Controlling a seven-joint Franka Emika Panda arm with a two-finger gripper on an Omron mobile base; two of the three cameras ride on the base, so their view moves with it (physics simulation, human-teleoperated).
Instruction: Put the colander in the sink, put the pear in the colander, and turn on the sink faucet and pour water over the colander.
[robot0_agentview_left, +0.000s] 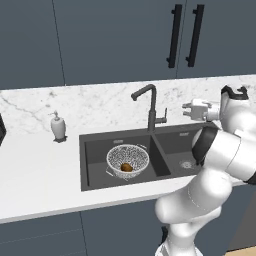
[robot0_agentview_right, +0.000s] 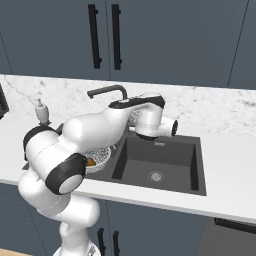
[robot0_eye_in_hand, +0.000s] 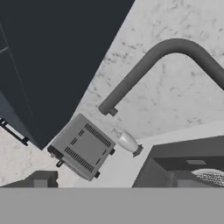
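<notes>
Pear (robot0_agentview_left: 127, 167) inside colander (robot0_agentview_left: 127, 160), left basin of sink (robot0_agentview_left: 95, 150) — frame centre. Pincer (robot0_agentview_left: 186, 109) right of sink faucet (robot0_agentview_left: 149, 107) — released or clenched, cannot tell.

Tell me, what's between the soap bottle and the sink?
Just bare white counter between the soap bottle and the sink, in the left base view.

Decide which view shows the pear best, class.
The left base view: the pear sits unobstructed in the colander. In the right base view the arm hides all but a sliver. The hand view catches the colander's rim.
</notes>
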